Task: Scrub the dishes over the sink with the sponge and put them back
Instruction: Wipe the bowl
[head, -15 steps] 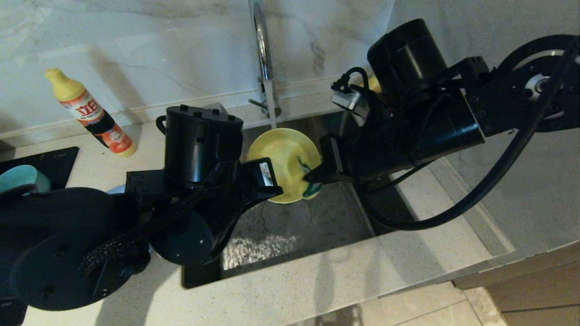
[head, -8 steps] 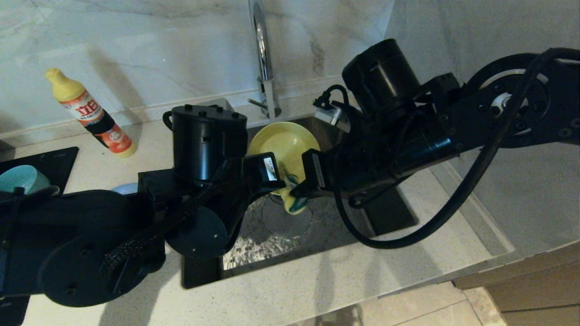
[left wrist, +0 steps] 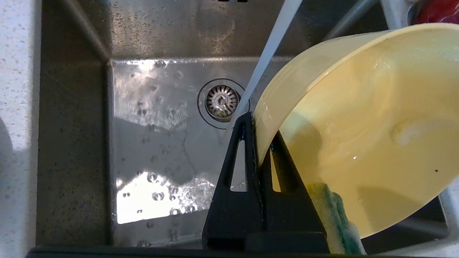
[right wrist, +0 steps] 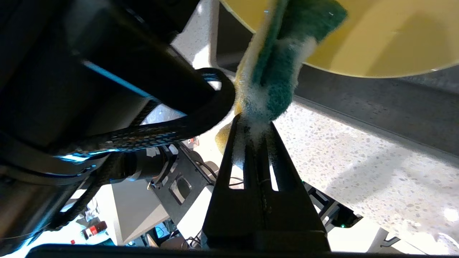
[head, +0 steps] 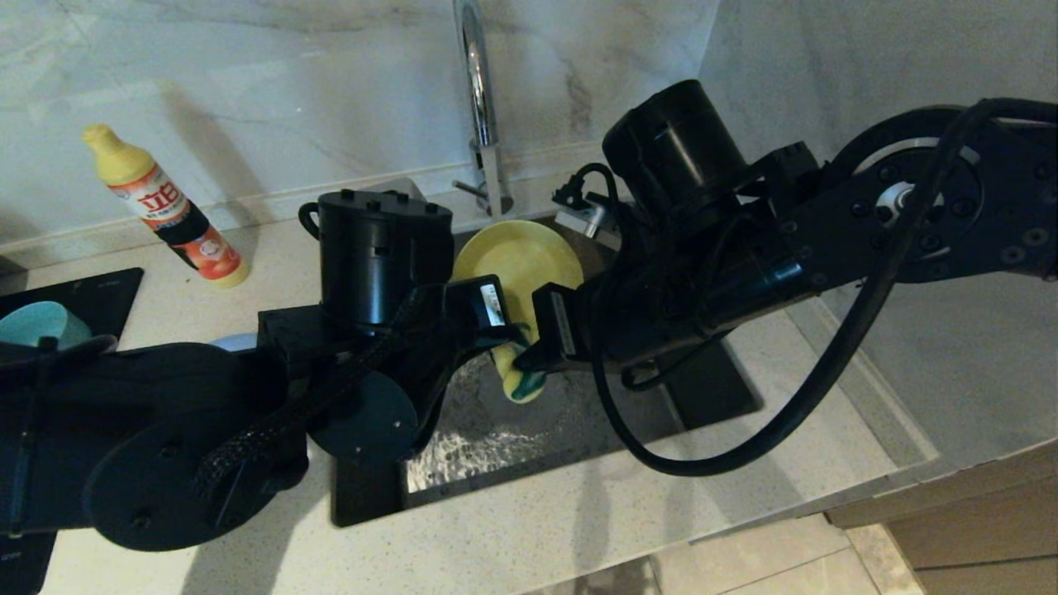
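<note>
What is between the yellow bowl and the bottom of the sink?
Only air: the head view shows the yellow bowl held clear above the wet sink floor.

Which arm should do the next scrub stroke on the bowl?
Right. The right gripper is shut on the sponge against the bowl; the left gripper clamps the rim.

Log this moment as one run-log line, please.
step: scrubbing | left claw: shut on yellow bowl rim, over sink | right claw: shut on sponge, sponge at bowl's lower rim | faucet: running
</note>
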Robot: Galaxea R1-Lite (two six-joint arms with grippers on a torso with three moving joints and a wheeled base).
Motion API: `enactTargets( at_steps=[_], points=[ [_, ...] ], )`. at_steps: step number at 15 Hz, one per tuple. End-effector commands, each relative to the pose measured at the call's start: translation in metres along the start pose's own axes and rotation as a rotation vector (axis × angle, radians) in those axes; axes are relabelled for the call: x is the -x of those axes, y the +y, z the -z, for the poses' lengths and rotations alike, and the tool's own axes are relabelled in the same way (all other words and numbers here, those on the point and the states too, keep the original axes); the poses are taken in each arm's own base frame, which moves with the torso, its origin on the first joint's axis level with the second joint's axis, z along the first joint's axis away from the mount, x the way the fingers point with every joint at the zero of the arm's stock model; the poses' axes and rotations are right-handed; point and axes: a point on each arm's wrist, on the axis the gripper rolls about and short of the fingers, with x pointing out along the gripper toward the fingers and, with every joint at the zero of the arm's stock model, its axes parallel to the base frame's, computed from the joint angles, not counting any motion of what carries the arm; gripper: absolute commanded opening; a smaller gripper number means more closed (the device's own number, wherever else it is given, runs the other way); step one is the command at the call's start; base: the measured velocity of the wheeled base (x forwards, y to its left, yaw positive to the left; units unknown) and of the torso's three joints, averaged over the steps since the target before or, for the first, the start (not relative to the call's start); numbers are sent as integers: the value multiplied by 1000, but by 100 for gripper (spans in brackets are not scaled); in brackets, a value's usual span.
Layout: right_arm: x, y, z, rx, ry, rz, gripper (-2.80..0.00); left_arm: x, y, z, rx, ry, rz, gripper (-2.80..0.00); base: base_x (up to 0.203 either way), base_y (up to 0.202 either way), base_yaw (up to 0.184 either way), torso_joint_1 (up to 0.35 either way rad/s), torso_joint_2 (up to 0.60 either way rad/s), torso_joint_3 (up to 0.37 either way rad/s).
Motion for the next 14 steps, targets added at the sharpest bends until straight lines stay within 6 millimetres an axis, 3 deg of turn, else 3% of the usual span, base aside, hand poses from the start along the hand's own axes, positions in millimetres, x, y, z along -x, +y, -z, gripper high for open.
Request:
enactTargets(
  at_steps=[1,8,14],
  points=[
    [11,-9,-7,-19,-29,16,-280,0,5,-3,4,-9,-15,-280,0,0,0,0,0,0],
    [34,-26,-19,-50,-93,53,-280,1,9,-6,15,-15,-21,-280,0,0,0,0,0,0],
    [43,-25,-26,-34,-152,28,-280,5,15,4,-12,16,-24,-280,0,0,0,0,0,0]
  ],
)
